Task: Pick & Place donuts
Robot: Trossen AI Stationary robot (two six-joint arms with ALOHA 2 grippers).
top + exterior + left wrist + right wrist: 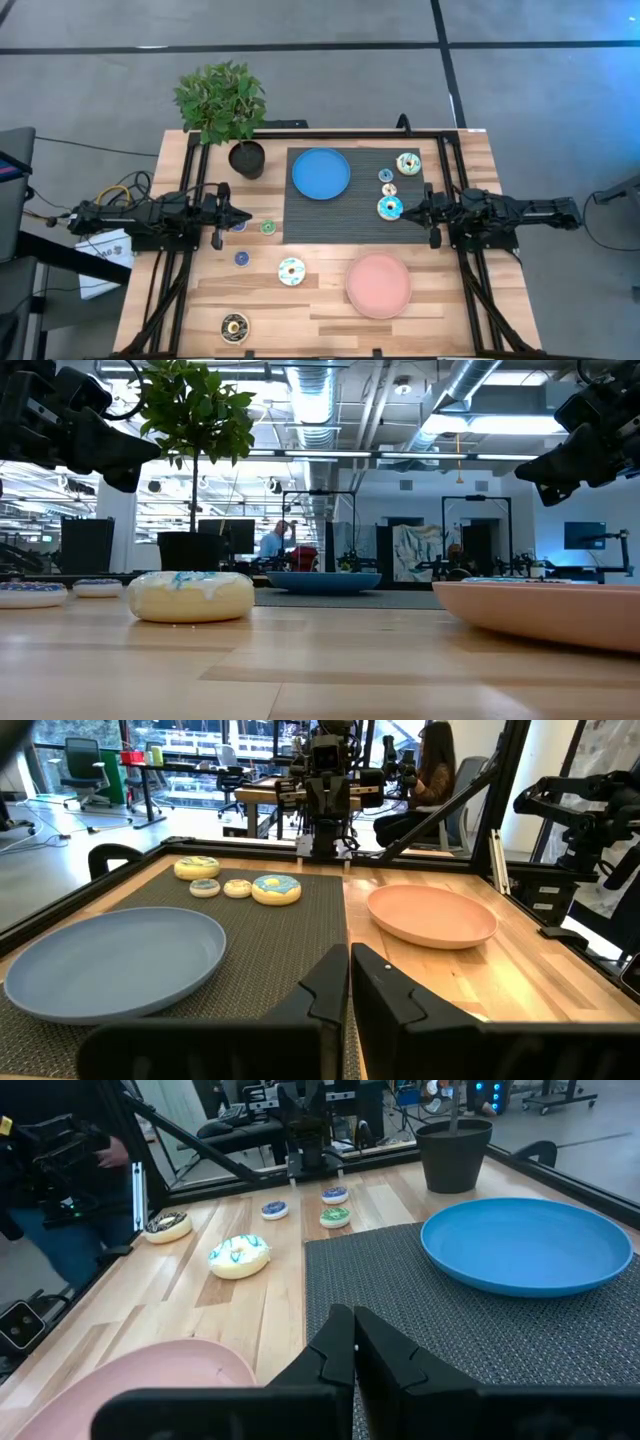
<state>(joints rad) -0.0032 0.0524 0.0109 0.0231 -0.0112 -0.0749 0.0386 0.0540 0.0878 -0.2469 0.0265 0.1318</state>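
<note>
risk: four donuts sit tight together on the dark mat beside the blue plate, so a wide approach could knock a neighbour. right gripper, fingers together, is just inside the mat edge by the light blue donut. left gripper, fingers together, is near the green donut, off the mat.
</note>
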